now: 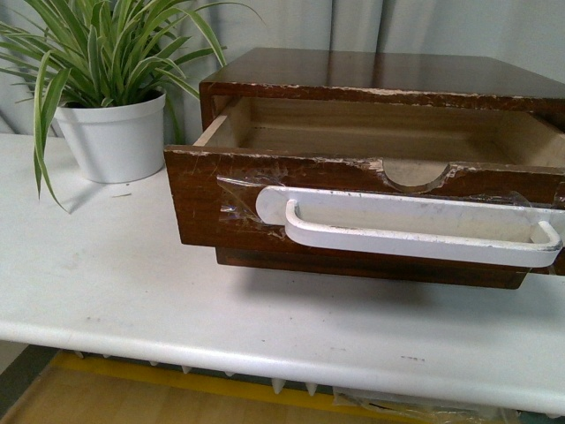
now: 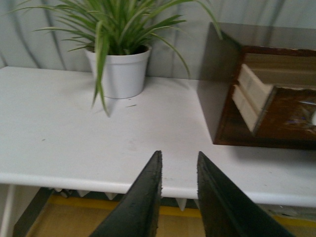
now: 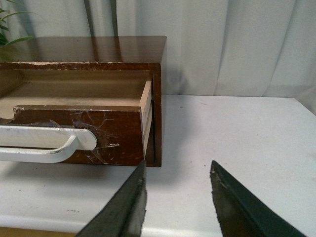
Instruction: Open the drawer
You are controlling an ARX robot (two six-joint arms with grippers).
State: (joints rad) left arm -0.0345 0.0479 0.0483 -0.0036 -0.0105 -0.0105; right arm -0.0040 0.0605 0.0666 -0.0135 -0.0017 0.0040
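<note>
The drawer point(image 1: 203, 199) is showing dark brown wood, its varnish scratched and its top edge chipped down to pale raw wood. Clear glossy tape point(image 1: 243, 208) is wrinkling over the white plastic handle point(image 1: 415, 225), which is looking scuffed and dull. Inside, the pale boards are looking matt and unfinished. The cabinet top point(image 1: 371, 71) is gleaming, a smooth polished wood. The white bench point(image 1: 132, 291) is looking smooth with a soft sheen. The plant pot point(image 1: 115, 137) is reading as matt white plastic. Behind, pale cloth curtains point(image 3: 237, 44) are hanging in soft folds.

White table point(image 1: 106, 291) before pale curtains point(image 3: 237, 44); yellowish floor point(image 1: 132, 402) below
</note>
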